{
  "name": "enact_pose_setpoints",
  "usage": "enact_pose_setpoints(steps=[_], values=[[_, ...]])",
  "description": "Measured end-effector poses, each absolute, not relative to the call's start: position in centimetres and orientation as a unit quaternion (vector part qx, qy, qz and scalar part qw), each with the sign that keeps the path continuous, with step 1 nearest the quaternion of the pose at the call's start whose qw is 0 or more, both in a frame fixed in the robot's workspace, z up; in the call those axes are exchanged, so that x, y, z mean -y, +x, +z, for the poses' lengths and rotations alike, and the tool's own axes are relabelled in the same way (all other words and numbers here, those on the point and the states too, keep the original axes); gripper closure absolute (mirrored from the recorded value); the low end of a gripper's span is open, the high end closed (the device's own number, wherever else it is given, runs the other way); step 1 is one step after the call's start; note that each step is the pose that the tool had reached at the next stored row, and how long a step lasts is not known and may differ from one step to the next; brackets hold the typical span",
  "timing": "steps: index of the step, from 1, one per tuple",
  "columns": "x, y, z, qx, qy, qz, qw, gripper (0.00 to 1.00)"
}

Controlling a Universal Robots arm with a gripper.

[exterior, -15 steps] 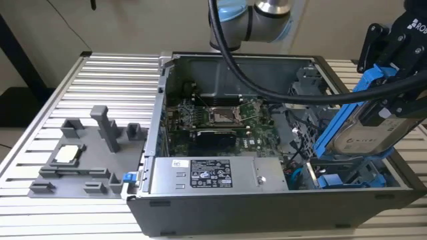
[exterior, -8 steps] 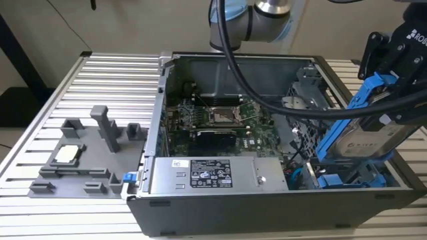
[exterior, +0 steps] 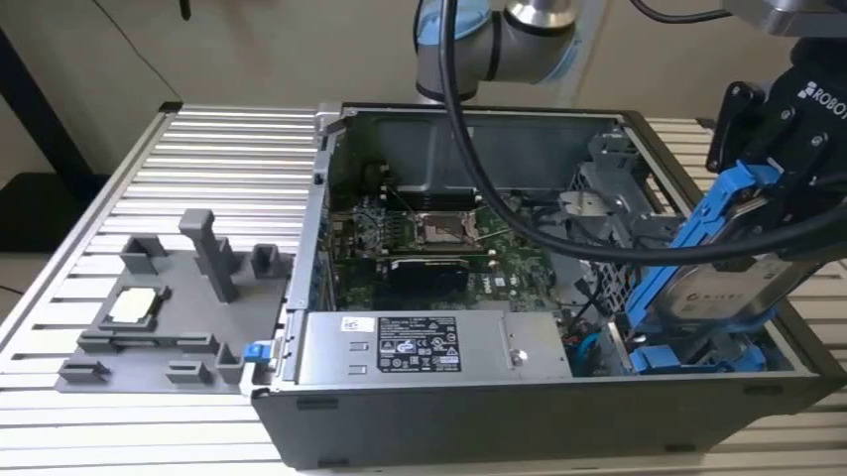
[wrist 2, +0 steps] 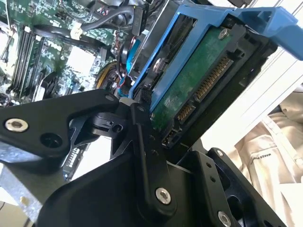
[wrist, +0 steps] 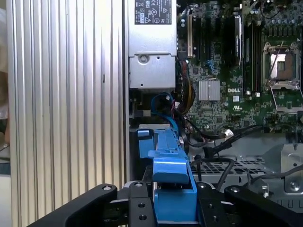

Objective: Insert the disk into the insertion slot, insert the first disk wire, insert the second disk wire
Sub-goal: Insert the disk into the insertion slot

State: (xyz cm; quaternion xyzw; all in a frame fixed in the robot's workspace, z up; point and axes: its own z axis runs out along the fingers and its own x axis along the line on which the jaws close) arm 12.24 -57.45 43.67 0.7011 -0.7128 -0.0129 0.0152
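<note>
One black robot gripper (exterior: 771,190) holds one flat silver-grey hard disk with a pale label, clipped in a bright blue plastic carrier frame (exterior: 721,288). A second blue plastic carrier (exterior: 688,359) lies low in the corner of the case, just under the held one.

One open grey metal computer case (exterior: 437,421) stands on the ribbed aluminium bench (exterior: 225,149). Inside it are one green motherboard (exterior: 397,248) with an open processor socket, one silver power supply box with a label (exterior: 411,347), and one grey perforated sheet-metal drive cage (exterior: 602,278) on the exterior view's right. Beside the case, on the exterior view's left, one grey plastic fixture tray (exterior: 159,337) carries a small pale square part (exterior: 137,303).

The jaws are clamped on the upper end of the blue frame; in the first wrist view the frame (wrist: 171,187) sits squeezed between the two black fingers (wrist: 212,208). The disk hangs tilted over the drive cage, its lower end down at the cage. The second wrist view shows its green circuit-board underside (wrist 2: 199,85). Whether it has entered the insertion slot cannot be told.
</note>
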Motion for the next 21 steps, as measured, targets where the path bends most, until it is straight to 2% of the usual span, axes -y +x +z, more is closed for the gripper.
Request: enact_pose_setpoints(steps=[21], values=[[57.3,12.5,42.0,0.711,0.703,-0.013,0.015,0.67]])
